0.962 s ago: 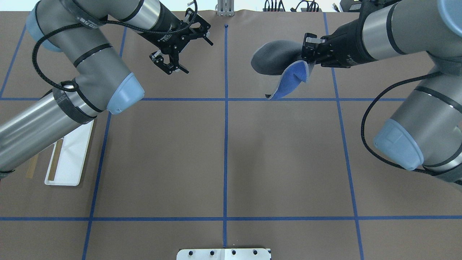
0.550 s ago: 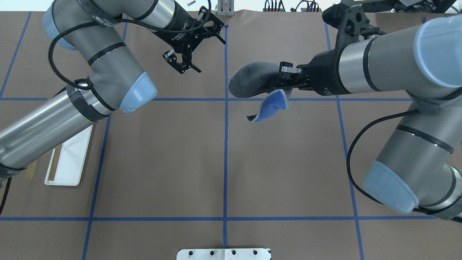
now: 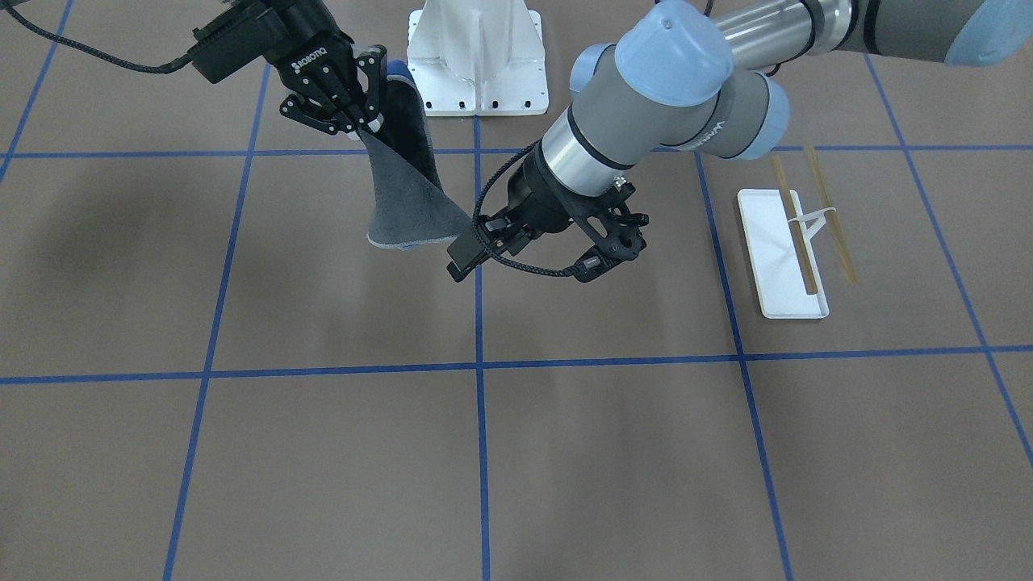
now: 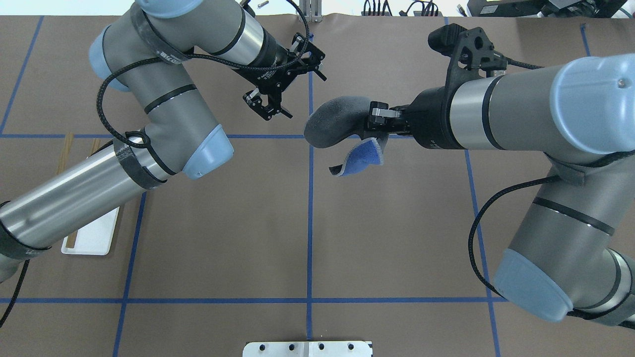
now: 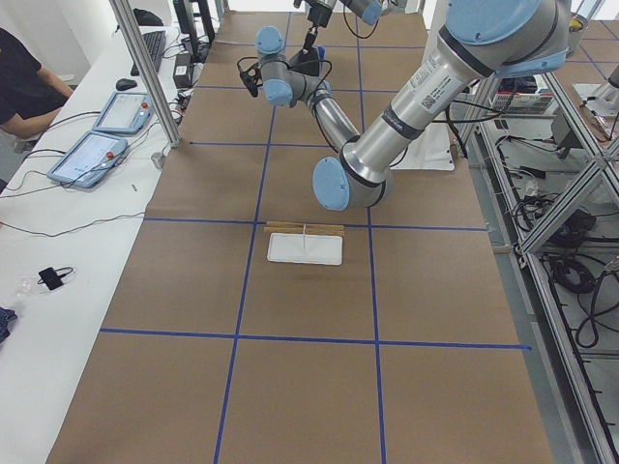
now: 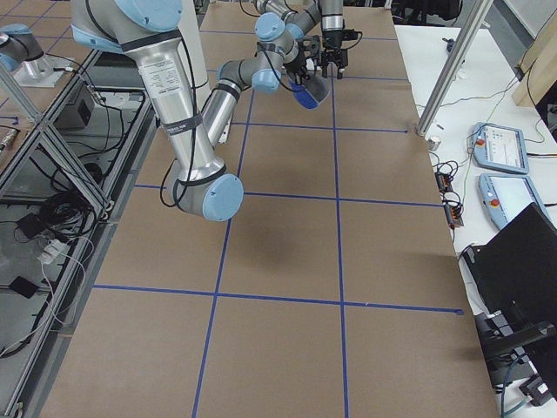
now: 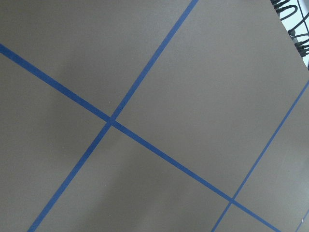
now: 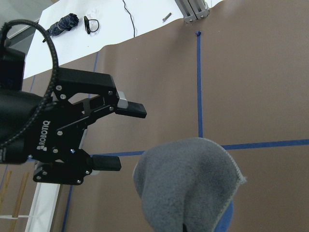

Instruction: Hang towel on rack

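Leftmost, at the lower left of the overhead view: the rack [image 4: 93, 237], white base flat on the table [image 4: 223, 238], largely covered by the left arm [image 4: 163, 114], with two tan rods [image 4: 63, 151] showing beyond the arm at the left edge, side by side. Seen whole at the right middle of the front view, standing upright, well apart from both claws. Next, left of the upper centre: the left claw [image 4: 276, 110], spread wide, gripping nothing, tips aimed toward the middle of the frame. Confirmed down the left side of the right wrist view: both black fingers [image 8: 131, 109] far apart, only brown table between. Only table, blue tape lines [image 7: 145, 140] and some black cables at the upper right corner in the left wrist view. Just right of the centre line: the towel [image 4: 333, 121], off the rack, dangling in the air from the right claw [image 4: 377, 119]. Grey side bulging toward the left claw, near but not touching. Blue side showing on a curled lower flap, pale stitching along the rim. Right of that, the right claw clamped tight on one edge of the towel, cloth pinched between narrow tips, with the right arm [image 4: 496, 109] stretching off to the right edge of the frame.
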{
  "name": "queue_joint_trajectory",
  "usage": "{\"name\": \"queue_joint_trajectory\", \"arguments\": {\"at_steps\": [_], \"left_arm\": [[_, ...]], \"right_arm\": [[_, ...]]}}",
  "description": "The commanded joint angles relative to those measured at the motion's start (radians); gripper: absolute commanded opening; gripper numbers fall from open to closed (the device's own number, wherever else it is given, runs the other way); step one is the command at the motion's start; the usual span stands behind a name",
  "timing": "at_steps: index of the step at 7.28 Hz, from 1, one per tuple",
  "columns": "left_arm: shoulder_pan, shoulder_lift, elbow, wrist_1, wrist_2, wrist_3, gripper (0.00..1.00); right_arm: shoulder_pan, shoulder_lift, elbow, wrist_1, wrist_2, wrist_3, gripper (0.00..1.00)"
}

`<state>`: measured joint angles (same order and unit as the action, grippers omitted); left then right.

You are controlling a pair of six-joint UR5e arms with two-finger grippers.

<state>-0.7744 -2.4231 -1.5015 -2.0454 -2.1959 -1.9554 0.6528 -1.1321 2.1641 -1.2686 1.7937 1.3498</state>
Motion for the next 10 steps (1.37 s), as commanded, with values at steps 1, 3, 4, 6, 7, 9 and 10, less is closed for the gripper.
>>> {"name": "queue_joint_trajectory", "arguments": {"at_steps": [1, 3, 4, 6, 7, 9, 10], "left_arm": [[0.01, -0.002, -0.002, -0.001, 0.012, -0.013, 0.99], [0.012, -0.005, -0.005, -0.001, 0.01, -0.028, 0.97], [0.02, -0.011, -0.006, -0.001, 0.01, -0.036, 0.92], [0.033, -0.011, -0.006, -0.015, 0.01, -0.04, 0.32], [0.035, -0.011, -0.006, -0.019, 0.01, -0.04, 0.03], [0.032, -0.011, -0.01, -0.018, 0.008, -0.042, 0.0], [0.03, -0.011, -0.01, -0.018, 0.008, -0.04, 0.0]], "right_arm": [[-0.001, 0.0, 0.005, 0.0, -0.014, 0.0, 0.0], [-0.001, 0.0, 0.003, 0.0, -0.02, 0.0, 0.0], [-0.001, 0.0, 0.003, 0.0, -0.022, 0.0, 0.0], [-0.001, 0.0, 0.003, 0.0, -0.022, 0.0, 0.0], [-0.001, -0.001, 0.005, 0.0, -0.02, 0.0, 0.0], [-0.009, -0.014, 0.005, 0.0, -0.02, 0.0, 0.0], [-0.013, -0.014, 0.005, 0.0, -0.019, -0.001, 0.0]]}}
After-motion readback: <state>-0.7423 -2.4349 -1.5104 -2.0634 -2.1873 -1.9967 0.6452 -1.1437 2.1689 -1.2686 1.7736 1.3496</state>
